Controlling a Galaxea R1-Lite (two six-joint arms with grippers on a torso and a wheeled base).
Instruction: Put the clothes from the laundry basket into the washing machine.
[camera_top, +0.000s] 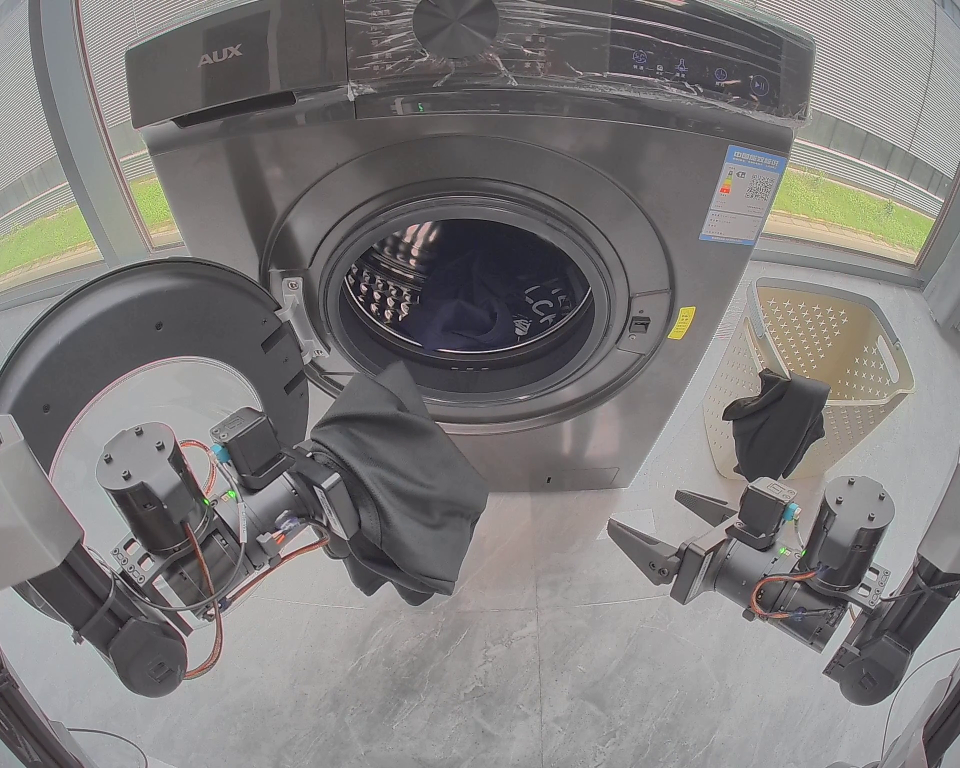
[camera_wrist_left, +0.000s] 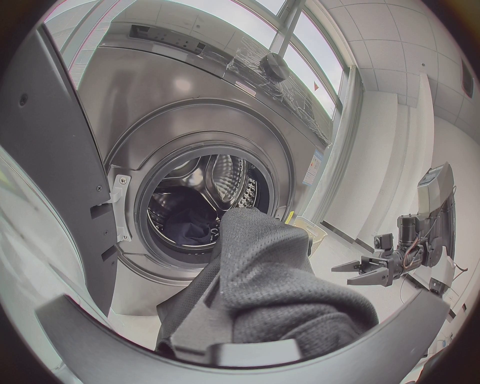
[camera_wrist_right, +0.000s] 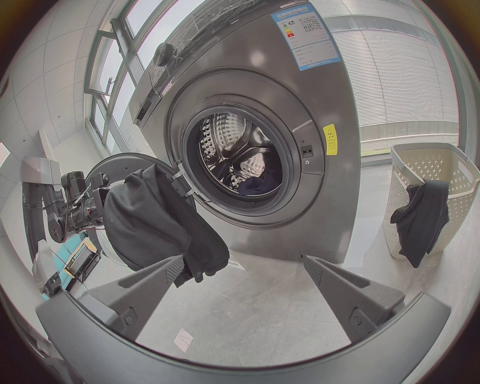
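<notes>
My left gripper (camera_top: 345, 510) is shut on a dark grey garment (camera_top: 410, 480), held up in front of the washing machine (camera_top: 450, 170) just below its open drum mouth (camera_top: 465, 290). The cloth (camera_wrist_left: 280, 285) drapes over the fingers and hides them. Dark clothes (camera_top: 470, 310) lie inside the drum. My right gripper (camera_top: 665, 530) hangs open and empty above the floor, right of the machine. A cream laundry basket (camera_top: 860, 340) stands at the machine's right, with a black garment (camera_top: 775, 420) draped over its front rim.
The round machine door (camera_top: 130, 330) is swung fully open to the left, behind my left arm. Grey tiled floor (camera_top: 560, 660) spreads between the two arms. Windows run behind the machine and the basket.
</notes>
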